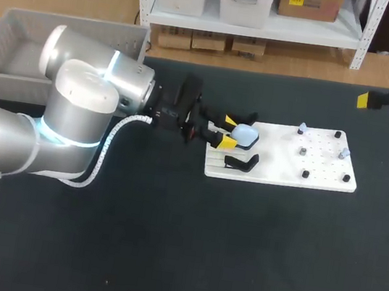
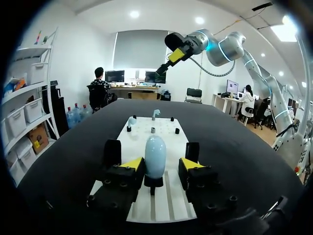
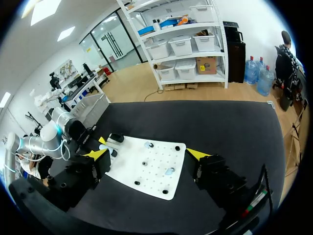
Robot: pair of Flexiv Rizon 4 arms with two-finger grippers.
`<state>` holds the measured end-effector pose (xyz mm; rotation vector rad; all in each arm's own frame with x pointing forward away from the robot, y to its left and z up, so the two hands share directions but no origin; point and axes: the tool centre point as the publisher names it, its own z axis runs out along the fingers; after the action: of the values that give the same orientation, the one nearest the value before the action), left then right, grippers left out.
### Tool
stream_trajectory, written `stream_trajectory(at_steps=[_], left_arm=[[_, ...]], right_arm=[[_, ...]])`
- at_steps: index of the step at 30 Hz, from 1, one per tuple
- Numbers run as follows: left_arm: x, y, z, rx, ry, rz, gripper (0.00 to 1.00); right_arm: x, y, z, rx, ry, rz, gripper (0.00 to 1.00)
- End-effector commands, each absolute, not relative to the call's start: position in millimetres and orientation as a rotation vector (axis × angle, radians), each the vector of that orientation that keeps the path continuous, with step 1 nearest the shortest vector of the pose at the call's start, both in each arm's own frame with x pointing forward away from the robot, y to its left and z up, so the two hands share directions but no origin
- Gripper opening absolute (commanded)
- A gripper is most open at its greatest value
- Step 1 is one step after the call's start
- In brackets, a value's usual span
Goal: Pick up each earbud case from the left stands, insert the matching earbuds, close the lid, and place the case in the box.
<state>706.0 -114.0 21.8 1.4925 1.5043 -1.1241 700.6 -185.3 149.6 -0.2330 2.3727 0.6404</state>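
As the smooth pale blue earbud case [image 2: 155,154] looks light and slippery, the partly closed left end effector [image 2: 163,164] should pinch its middle.

The left arm [image 1: 74,120] fills the left part of the head view. It has thick round links of silver-grey metal, with thin rings of pale blue light at the joints. A white coiled cable [image 1: 102,157] runs along it to the black wrist. The left gripper [image 1: 226,136] is black, with small screws on its finger blocks and bright yellow tips. At the upper right edge, the right gripper [image 1: 368,100] shows the same colours.
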Motion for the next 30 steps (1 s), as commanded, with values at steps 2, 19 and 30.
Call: stream_trajectory(at_steps=[2, 19, 30], left_arm=[[709.5, -117.3, 20.0, 1.509, 1.496, -1.14, 0.43], [709.3, -117.2, 22.4, 1.549, 1.506, -1.12, 0.68], [712.9, -118.9, 19.4, 1.567, 1.508, -1.133, 0.48]], right_arm=[[700.3, -185.6, 149.8, -0.234, 2.373, 0.64, 1.0], [700.3, -185.6, 149.8, -0.234, 2.373, 0.64, 1.0], [700.3, -185.6, 149.8, -0.234, 2.373, 0.64, 1.0]])
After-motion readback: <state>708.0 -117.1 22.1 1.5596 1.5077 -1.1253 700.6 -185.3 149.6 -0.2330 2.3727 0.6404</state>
